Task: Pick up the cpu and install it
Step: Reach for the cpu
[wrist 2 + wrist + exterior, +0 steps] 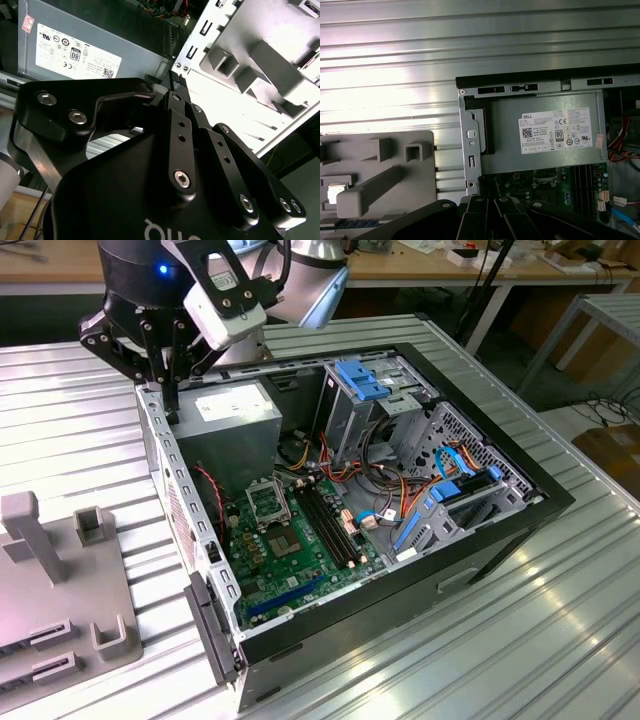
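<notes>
The cpu is a small pale square lying in a recess of the grey fixture, outside the computer case. My gripper hangs over the case's corner by the power supply. Its fingers are drawn together with nothing between them. In the second wrist view the gripper sits just beside the case's metal wall. Farther inside, the dark square socket with its silver frame sits on the green motherboard. The socket's edge peeks out below the power supply.
The open computer case lies on a ribbed metal table, with drive cages, blue latches and cable bundles on the exterior view's right. The grey fixture with upright posts stands on the exterior view's left of the case.
</notes>
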Robot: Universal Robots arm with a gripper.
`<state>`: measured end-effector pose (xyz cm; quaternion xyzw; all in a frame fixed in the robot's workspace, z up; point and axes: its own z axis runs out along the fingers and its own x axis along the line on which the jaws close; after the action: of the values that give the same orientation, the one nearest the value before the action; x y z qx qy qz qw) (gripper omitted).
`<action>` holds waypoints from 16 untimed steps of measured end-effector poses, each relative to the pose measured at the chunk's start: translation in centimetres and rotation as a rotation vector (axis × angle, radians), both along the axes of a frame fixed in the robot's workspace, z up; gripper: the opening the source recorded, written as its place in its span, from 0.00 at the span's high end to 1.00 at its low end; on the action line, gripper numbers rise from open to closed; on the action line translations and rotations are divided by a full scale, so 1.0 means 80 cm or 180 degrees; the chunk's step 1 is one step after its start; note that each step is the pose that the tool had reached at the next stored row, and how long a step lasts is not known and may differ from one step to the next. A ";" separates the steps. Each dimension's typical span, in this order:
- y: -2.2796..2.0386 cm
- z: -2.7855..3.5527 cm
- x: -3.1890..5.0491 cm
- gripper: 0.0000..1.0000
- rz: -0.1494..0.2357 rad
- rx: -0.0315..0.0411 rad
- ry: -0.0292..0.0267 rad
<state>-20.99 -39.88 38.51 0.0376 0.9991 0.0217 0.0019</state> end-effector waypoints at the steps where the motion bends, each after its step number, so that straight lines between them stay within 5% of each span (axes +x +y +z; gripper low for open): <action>1: 0.0000 0.0000 0.000 0.88 0.0000 0.0000 0.0000; 16: 0.0000 0.0000 -0.010 0.88 0.0000 0.0000 0.0000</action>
<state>-21.82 -39.88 38.50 0.0377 0.9991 0.0217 0.0019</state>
